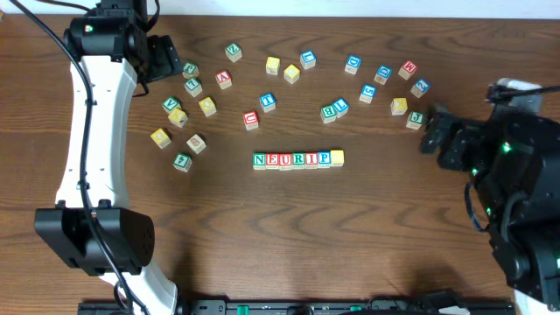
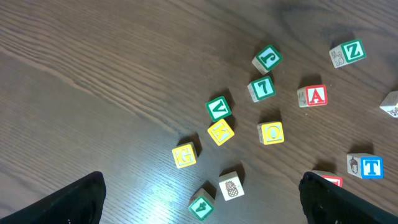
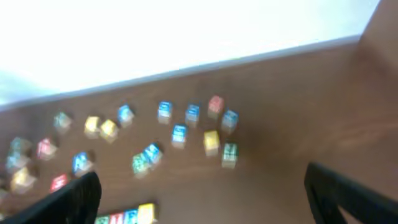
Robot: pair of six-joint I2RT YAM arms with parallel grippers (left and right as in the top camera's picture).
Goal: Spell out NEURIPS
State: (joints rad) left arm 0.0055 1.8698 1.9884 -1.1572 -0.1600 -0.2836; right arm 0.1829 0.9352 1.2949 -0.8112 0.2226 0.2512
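Left gripper [image 2: 202,180]: my jaws are spread wide, with nothing between the fingers [image 2: 74,202]. The dark tips sit in the two bottom corners of the wrist view.
- Directly below, on the wooden table [image 2: 93,74]: green 4 cube [image 2: 202,206], pineapple cube [image 2: 231,186] and yellow G cube [image 2: 185,155], each standing apart from the others.
- Farther out: green V cube [image 2: 219,108] just beside a yellow cube [image 2: 221,131], then yellow O cube [image 2: 272,132], green 7 cube [image 2: 262,87] and red A cube [image 2: 314,96].
- Overhead view: this gripper hangs at the far left corner, by the left end of the loose cubes [image 1: 223,79].

Right gripper [image 3: 202,174]: jaws also spread, holding nothing. The wrist view is blurred and no letters can be read.
- Overhead view: it sits near the right edge, just beside a green cube [image 1: 415,120] at the right end of the scatter.

NEURIPS row [image 1: 297,159]: lies at the table's centre, well apart from both grippers.
- Seven cubes side by side in a straight line.
- Letters read N, E, U, R, I, P. The yellow-faced cube [image 1: 337,157] closes the right end; I cannot read its face.
- Part of the row shows, blurred, at the bottom of the right wrist view.
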